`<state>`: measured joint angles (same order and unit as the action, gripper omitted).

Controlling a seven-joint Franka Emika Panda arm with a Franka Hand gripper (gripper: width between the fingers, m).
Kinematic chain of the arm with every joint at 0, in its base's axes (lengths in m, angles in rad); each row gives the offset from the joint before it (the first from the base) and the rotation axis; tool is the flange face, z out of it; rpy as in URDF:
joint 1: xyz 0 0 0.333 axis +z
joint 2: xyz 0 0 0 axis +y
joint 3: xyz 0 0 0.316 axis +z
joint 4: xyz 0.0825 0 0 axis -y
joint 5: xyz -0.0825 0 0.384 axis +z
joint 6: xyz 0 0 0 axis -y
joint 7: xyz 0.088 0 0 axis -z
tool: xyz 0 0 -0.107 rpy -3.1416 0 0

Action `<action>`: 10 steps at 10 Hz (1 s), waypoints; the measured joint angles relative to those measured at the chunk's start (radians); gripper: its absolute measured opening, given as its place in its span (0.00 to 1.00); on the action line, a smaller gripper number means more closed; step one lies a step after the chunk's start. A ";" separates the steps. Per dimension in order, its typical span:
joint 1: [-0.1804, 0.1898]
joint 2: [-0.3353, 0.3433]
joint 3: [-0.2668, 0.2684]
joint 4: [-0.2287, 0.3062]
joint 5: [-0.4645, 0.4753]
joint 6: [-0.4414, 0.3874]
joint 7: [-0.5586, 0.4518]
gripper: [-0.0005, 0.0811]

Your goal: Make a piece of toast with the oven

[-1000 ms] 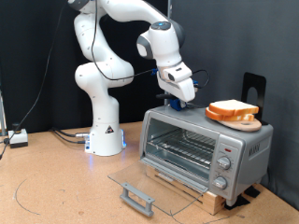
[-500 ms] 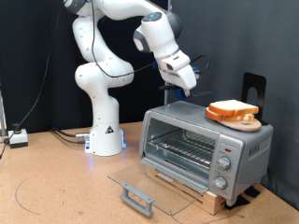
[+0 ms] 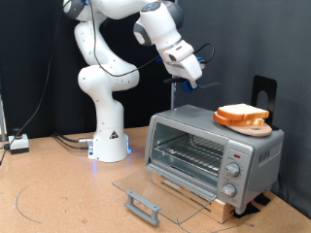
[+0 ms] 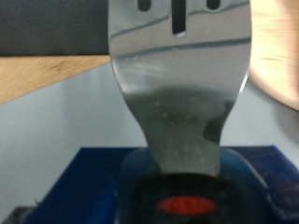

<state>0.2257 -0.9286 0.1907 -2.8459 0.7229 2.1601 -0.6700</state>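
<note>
Pincer [image 3: 188, 76] grips spatula [image 4: 179, 84] above oven [image 3: 214, 151], wooden tabletop [image 3: 58, 189].

The oven [image 3: 209, 150] has a brushed silver metal shell with a dull sheen; its open door [image 3: 154, 184] is clear, glossy glass with a matt grey bar handle [image 3: 142, 205]. Inside, the wire rack [image 3: 185, 151] looks like thin bright metal. The knobs [image 3: 231, 176] seem satin silver. The toast [image 3: 240, 114] on top has a matt, pale tan face and a rougher orange-brown crust. The arm [image 3: 107, 68] is smooth, glossy white plastic. In the wrist view, a spatula [image 4: 179, 89] shows polished, mirror-like steel speckled with fine marks, set into a black plastic grip [image 4: 182, 191]. The counter [image 3: 58, 199] is matt light brown wood.
</note>
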 joint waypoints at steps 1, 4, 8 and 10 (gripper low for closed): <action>-0.028 -0.013 -0.011 0.000 0.002 0.017 0.018 0.52; -0.137 -0.065 -0.034 -0.007 -0.028 0.049 0.030 0.52; -0.284 -0.088 -0.089 -0.003 -0.105 0.019 0.034 0.52; -0.335 -0.089 -0.151 0.004 -0.144 -0.032 0.007 0.52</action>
<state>-0.1096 -1.0176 0.0397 -2.8421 0.5787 2.1282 -0.6627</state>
